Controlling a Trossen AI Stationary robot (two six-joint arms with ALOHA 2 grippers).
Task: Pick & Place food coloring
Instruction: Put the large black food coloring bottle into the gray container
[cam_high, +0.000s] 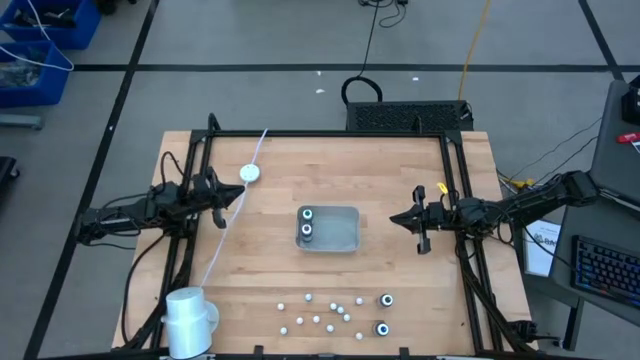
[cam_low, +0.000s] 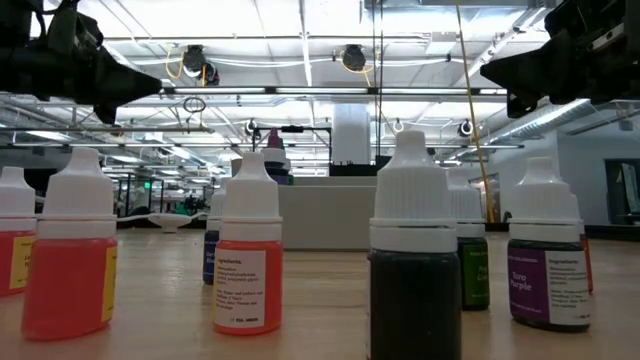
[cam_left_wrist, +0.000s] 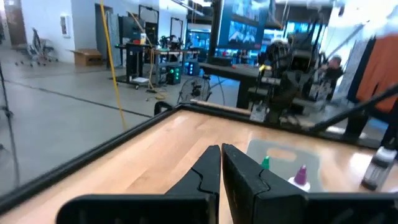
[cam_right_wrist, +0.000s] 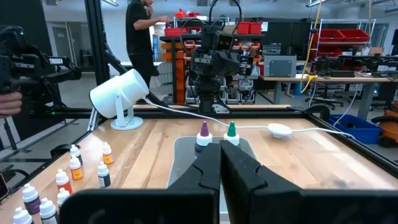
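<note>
Now the grey tray (cam_high: 345, 235) holds two food coloring bottles (cam_high: 307, 223) at its left end, while two more dark bottles (cam_high: 384, 313) stand on the table nearer the front edge. The left gripper (cam_high: 222, 202) hovers clenched and empty left of the tray; the right gripper (cam_high: 408, 224) hovers clenched and empty to its right.

Overhead view straight down, low view level behind bottles, both wrist views facing the tray (cam_high: 345, 238)

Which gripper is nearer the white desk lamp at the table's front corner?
Left. The left gripper hangs well back from the white desk lamp but on its side; the right gripper is across the table.
</note>
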